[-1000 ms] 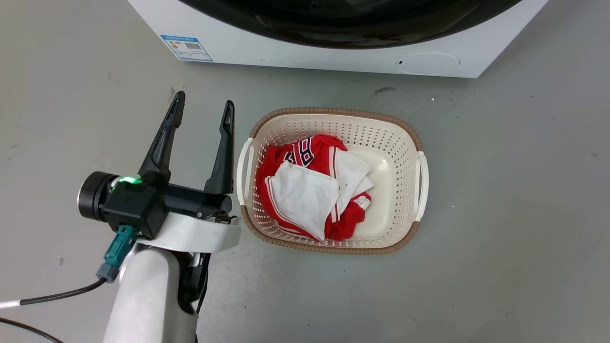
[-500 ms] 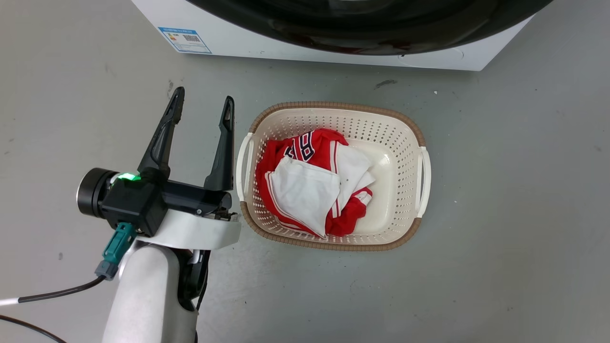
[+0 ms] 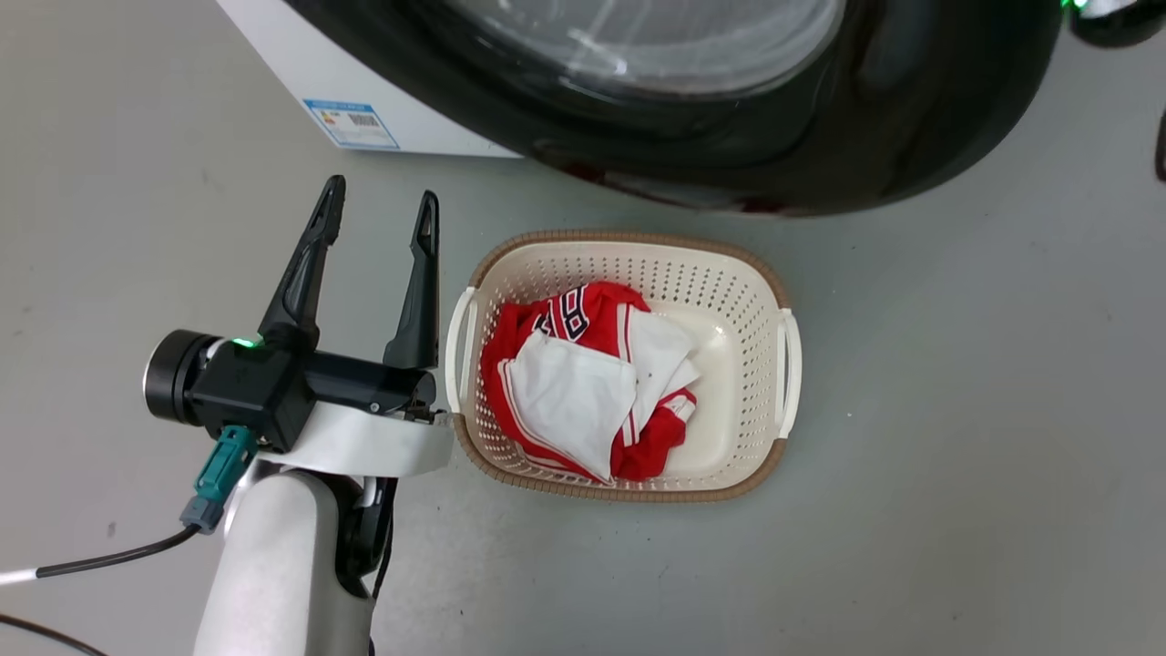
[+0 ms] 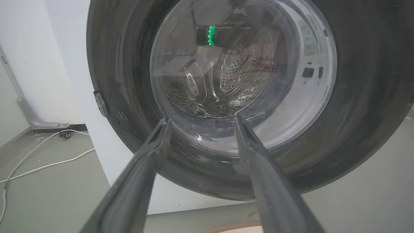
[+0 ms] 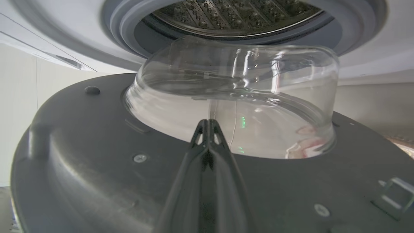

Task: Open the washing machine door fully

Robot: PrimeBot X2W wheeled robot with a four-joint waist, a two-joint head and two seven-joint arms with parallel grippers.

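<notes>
Across the top of the head view, the big white boxy front-loading washing machine [image 3: 310,64] stood on the grey floor [image 3: 956,456]. Most of its front was hidden behind its large round glossy black door [image 3: 911,109]. That door stood part open, swung out from the machine's face. In the right wrist view its dull inner side and bulging clear glass bowl [image 5: 233,97] sat apart from the grey-blue rubber ring [image 5: 129,29] and the perforated steel drum [image 5: 233,13].

Near the door's lower edge lay a cream perforated plastic laundry basket [image 3: 638,239] with a brown woven rim, holding a crumpled red and white garment [image 3: 583,383].

Just beside the basket's left handle hung the left gripper [image 3: 380,191], its jaws spread wide and holding nothing, pointed at the door's outer glass. The right gripper [image 5: 207,124] lay along the door's inner side, jaws pressed together with nothing seen between them; whether the tips touched the door could not be told.

A small blue label sticker [image 3: 351,123] sat low on the machine's front.
</notes>
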